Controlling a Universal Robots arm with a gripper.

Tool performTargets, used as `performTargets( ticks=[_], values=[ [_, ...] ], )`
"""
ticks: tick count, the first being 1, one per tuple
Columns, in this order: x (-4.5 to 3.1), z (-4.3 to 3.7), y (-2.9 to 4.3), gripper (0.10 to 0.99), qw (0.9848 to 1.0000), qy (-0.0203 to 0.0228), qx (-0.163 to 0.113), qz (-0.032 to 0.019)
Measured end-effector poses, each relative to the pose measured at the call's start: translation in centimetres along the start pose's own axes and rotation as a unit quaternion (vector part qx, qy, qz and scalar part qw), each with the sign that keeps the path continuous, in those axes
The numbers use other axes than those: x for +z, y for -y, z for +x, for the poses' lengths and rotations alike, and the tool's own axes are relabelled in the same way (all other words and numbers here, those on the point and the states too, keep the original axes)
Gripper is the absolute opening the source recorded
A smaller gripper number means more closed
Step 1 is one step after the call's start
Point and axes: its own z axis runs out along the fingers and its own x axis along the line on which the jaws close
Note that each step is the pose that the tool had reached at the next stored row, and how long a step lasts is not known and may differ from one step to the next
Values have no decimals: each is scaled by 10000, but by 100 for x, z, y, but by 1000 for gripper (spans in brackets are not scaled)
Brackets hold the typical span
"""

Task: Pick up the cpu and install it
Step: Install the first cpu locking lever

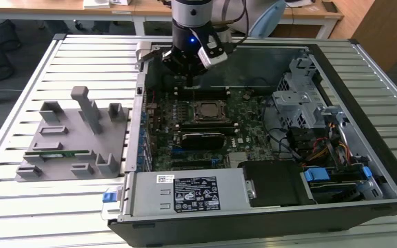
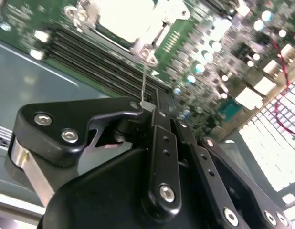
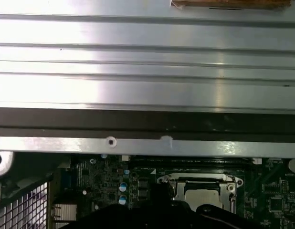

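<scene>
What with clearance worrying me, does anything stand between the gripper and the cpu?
Nothing visible does. The cpu sits in the socket's metal frame; the gripper hangs beside it over the memory slots, at the thin wire lever.

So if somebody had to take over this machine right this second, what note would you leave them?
Gripper: down inside the open computer case, over the far edge of the motherboard, just beyond the socket. I can't tell whether it grips anything.
Cpu: the silvery square lies in the socket's metal frame, away from the gripper.
Done: the cpu appears picked up and set into the socket.
Left: whether the frame is latched down can't be told. In the second wrist view a thin metal lever stands right at the gripper's tip.
</scene>
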Motion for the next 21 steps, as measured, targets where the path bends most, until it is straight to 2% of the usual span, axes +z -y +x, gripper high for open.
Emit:
performTargets(
  ticks=[2,4,5,7,11,15,21],
  values=[
    [0,-57,1,106,10000,0,0,0],
    [1,-78,2,106,10000,0,0,-3],
    [1,-78,4,106,10000,1,0,-20],
    [1,-78,12,106,9999,2,0,-104],
    [9,-88,32,106,9998,3,15,-179],
    [33,-110,38,106,9998,6,61,-191],
    [110,-148,43,106,9998,6,54,-192]
  ],
)
